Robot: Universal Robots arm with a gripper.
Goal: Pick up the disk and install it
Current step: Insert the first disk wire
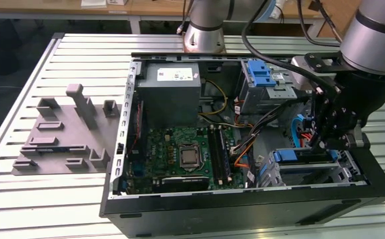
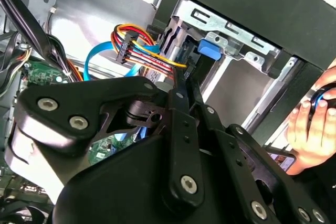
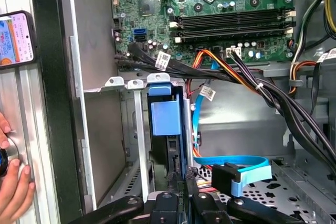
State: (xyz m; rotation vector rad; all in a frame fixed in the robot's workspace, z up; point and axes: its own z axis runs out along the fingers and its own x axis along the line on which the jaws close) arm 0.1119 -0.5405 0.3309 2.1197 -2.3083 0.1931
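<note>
Right now the gripper (image 3: 181,182) has its fingers pinched on the rear edge of the disk (image 3: 167,129), standing on edge in the drive cage (image 1: 312,167). Rigid, dense metal, I'd judge, with fragile internals; bare edges between the blue rails look the safest hold.

The disk (image 3: 167,124) stands on edge down in its bay, most of its body swallowed by the cage — its label can't be seen. The gripper (image 3: 181,182) is cut off by the first wrist view's edge, and its fingertips vanish beside the disk. A hand (image 3: 11,182) is cropped there too; a phone (image 3: 16,38) is half out of frame.
</note>
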